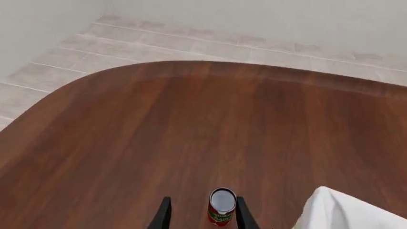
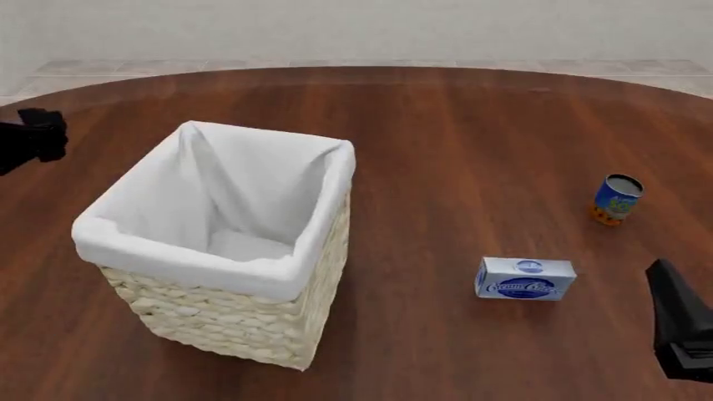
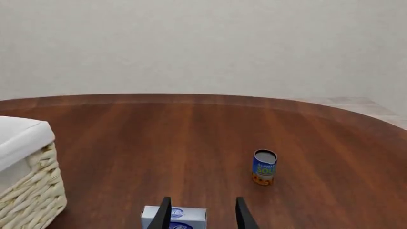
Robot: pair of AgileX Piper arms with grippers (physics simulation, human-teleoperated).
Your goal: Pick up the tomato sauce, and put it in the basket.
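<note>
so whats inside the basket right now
In the front view the basket shows only its white cloth liner down to the bottom, with no can or box in it. The tomato sauce stands on the table between the left end effector's fingers.

Both end effectors, left [image 1: 200, 217] and right [image 3: 200, 214], hover with fingers spread apart.

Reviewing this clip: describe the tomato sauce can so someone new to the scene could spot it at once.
Start at the big wicker basket with its white liner. The tomato sauce shows only in the left wrist view, upright between the left gripper fingers, near that liner. Its red-and-green label sets it apart from the blue can with an orange base.
</note>
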